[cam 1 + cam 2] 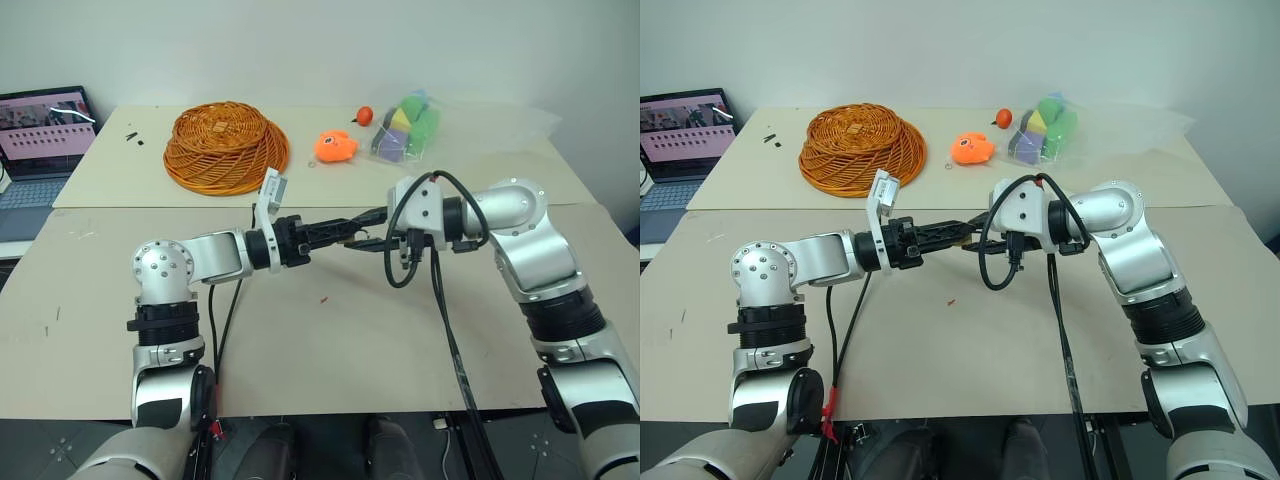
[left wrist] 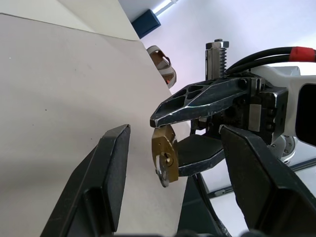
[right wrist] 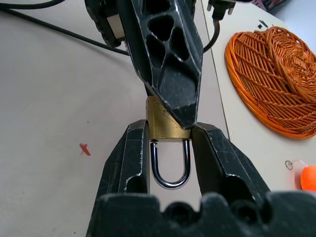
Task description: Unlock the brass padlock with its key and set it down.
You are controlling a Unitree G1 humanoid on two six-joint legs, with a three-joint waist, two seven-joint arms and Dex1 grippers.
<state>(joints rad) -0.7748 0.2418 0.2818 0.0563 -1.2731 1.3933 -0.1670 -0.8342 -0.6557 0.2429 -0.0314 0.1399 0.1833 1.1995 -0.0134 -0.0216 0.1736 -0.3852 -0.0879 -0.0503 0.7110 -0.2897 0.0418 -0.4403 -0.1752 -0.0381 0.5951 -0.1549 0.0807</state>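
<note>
I find the right tool point(image 3: 169, 148) pinching the brass padlock point(image 3: 165, 126) by its body, held in the air above the bench point(image 1: 330, 340), shackle pointing back toward the wrist. My left tool point(image 2: 170, 163) stands spread, fingers either side of the lock without touching it.
</note>
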